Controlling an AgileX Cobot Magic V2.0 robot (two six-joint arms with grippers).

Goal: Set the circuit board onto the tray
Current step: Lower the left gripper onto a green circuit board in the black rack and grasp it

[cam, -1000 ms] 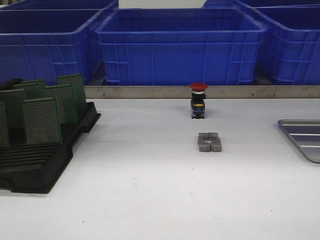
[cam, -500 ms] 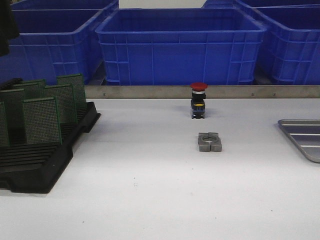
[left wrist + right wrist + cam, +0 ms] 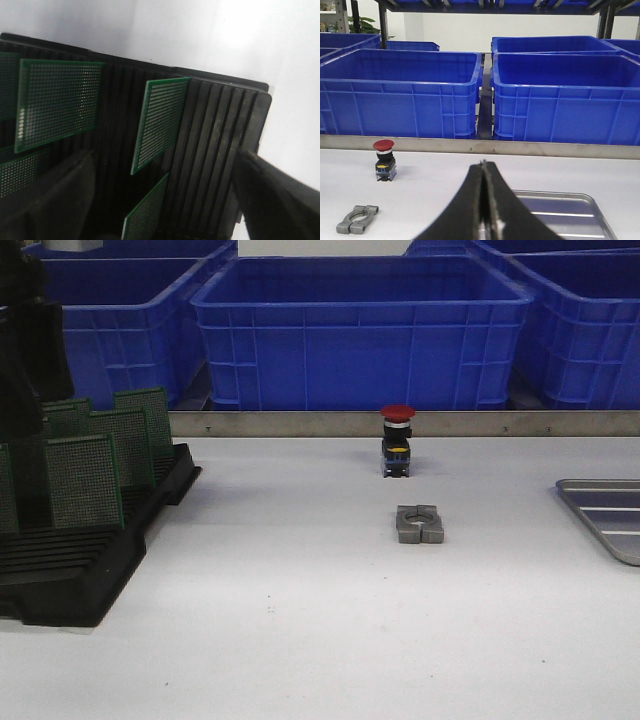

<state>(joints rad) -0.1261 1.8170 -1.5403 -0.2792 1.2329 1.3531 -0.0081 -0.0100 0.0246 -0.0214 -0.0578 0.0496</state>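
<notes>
Several green perforated circuit boards (image 3: 84, 480) stand upright in a black slotted rack (image 3: 90, 570) at the left. My left gripper (image 3: 162, 165) is open and empty above the rack. Its fingers (image 3: 272, 200) are spread on either side of two boards (image 3: 160, 122) and touch neither. In the front view the left arm (image 3: 25, 350) is a dark shape over the rack's far end. The silver-grey tray (image 3: 605, 515) lies at the right edge and is empty. My right gripper (image 3: 483, 167) is shut and empty, just before the tray (image 3: 560, 210).
A red push button (image 3: 397, 440) stands at the table's back centre, with a grey metal clamp (image 3: 419, 524) in front of it. Big blue crates (image 3: 360, 330) line the back behind a metal rail (image 3: 300, 424).
My left arm has come into the front view from the top left and moved down over the rack. Nothing else has moved.
</notes>
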